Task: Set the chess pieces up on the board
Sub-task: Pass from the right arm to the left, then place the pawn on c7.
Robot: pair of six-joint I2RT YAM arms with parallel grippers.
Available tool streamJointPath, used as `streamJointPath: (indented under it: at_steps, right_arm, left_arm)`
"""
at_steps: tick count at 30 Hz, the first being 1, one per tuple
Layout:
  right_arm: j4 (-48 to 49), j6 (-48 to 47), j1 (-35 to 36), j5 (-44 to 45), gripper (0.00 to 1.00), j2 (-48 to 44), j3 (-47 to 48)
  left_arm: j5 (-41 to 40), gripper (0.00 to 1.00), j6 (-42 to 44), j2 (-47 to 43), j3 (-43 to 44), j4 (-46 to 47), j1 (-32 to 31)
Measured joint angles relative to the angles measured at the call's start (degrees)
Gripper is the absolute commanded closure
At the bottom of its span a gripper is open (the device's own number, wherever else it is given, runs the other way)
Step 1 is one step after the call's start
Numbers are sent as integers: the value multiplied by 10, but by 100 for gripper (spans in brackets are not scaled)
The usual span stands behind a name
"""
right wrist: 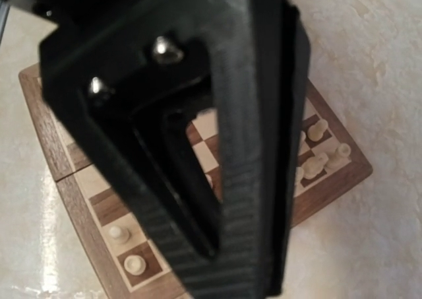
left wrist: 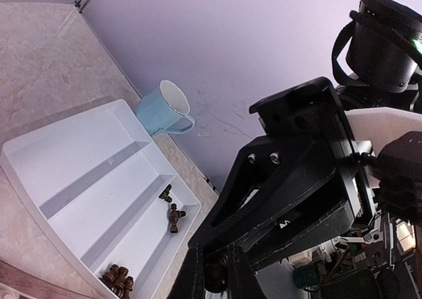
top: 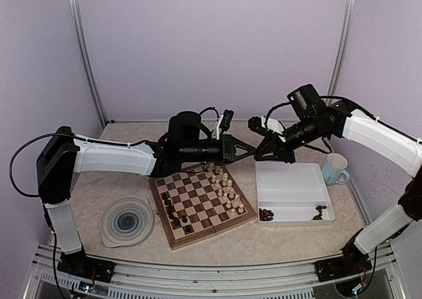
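Note:
The board (top: pixel 211 230) lies mid-table, with dark chess pieces (top: pixel 173 210) on its left squares and cream ones (top: pixel 227 190) on its right. Both grippers meet tip to tip in the air above the gap between board and tray. My left gripper (top: pixel 249 150) is shut on a small dark piece (left wrist: pixel 219 267), seen between its fingers in the left wrist view. My right gripper (top: pixel 259 152) has its jaws closed together, their tips at that same piece. The right wrist view looks past my left gripper's blurred fingers (right wrist: pixel 231 246) at the board (right wrist: pixel 46 134) below.
A white compartment tray (top: pixel 293 180) right of the board holds loose dark pieces (top: pixel 266 214) along its near side. A pale blue mug (top: pixel 335 169) stands beyond the tray. A blue-swirl plate (top: pixel 126 221) sits left of the board.

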Motion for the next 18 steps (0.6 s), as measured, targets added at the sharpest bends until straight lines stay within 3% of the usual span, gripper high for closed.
streamJointPath:
  at_steps: [4, 7, 12, 18]
  right_arm:
    - [1, 3, 1, 3, 59, 0, 0]
    - [11, 4, 3, 13, 47, -5, -10]
    - [36, 7, -14, 30, 45, -63, -95]
    - [96, 24, -94, 36, 44, -118, -227]
  left_arm:
    - [4, 100, 2, 1, 1, -1, 2]
    - [3, 99, 25, -1, 1, -28, 8]
    - [-51, 99, 138, -43, 1, -181, 24]
    - [-166, 99, 283, -144, -32, -364, 32]
